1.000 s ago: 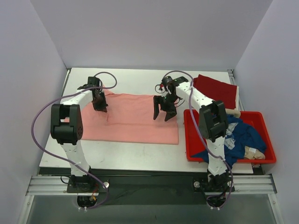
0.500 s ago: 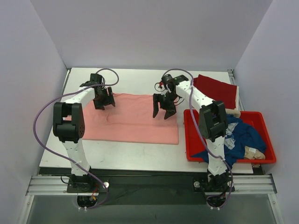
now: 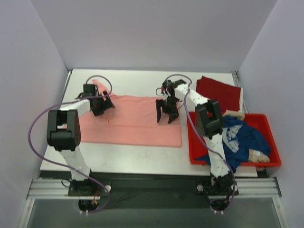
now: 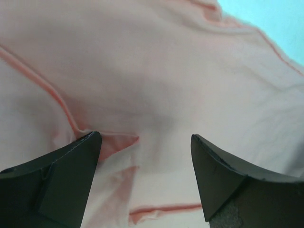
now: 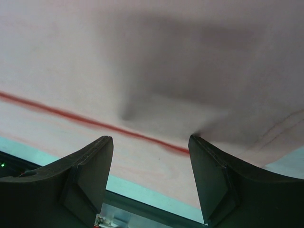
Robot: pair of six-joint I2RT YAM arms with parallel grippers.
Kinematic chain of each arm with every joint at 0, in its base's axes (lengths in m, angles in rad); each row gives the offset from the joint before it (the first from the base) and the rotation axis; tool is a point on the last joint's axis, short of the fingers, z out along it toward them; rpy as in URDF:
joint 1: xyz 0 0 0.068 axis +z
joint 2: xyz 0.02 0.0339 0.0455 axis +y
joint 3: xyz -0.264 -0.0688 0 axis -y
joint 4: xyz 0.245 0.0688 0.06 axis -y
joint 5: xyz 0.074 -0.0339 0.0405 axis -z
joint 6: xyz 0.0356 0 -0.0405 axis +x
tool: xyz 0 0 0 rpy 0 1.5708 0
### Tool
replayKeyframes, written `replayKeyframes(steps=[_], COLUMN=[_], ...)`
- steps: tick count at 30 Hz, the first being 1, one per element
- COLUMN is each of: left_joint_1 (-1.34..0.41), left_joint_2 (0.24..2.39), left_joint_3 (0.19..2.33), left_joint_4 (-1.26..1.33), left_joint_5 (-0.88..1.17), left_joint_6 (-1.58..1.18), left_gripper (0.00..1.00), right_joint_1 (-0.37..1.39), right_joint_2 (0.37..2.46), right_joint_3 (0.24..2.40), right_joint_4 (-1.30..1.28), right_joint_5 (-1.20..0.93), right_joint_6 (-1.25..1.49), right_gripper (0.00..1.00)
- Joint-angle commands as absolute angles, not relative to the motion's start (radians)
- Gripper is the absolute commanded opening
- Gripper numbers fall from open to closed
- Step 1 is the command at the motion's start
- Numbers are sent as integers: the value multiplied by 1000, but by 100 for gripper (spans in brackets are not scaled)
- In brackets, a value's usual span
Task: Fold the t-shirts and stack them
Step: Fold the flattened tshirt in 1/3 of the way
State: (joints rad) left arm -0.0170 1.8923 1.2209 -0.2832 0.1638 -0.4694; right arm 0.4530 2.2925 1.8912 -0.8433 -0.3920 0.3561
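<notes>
Three soft cloth t-shirts are counted: salmon-pink t-shirt (image 3: 137, 127), dark red t-shirt (image 3: 221, 92), navy blue t-shirt (image 3: 251, 140). One rigid red plastic tub (image 3: 232, 163) and two black claws, left claw (image 3: 102, 106) and right claw (image 3: 166, 114), are seen.

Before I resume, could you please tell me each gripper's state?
Left gripper: open, holding nothing, over the salmon-pink cloth t-shirt.
Right gripper: open, holding nothing.

robot lab, plain white enclosure (image 3: 156, 33)

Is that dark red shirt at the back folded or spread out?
Folded: the dark red shirt lies as a compact, neat rectangle.
</notes>
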Motion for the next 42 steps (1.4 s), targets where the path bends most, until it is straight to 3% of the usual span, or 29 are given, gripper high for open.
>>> replayKeyframes(steps=[1,14,29,42], left_joint_1=[41,54,54,52], left_joint_2=[1858,1778,1497,1305], left_joint_3=[1125,867,566,569], left_joint_4=[-106,-17,-109,-282], left_joint_5=[213,190,83,23], left_joint_6=[-552,-571,-621,-588], left_gripper=[87,88,88,89], right_joint_1=[445,452,531,626], right_joint_2=[2315,2290,2143,2033], right_joint_3=[1908,1707,1425,1270], right_joint_4=[-867,-816,-762,-738], right_joint_5=[-342,-247,-233,-252], right_joint_6=[342,334,385,417], right_gripper=[65,65,64,64])
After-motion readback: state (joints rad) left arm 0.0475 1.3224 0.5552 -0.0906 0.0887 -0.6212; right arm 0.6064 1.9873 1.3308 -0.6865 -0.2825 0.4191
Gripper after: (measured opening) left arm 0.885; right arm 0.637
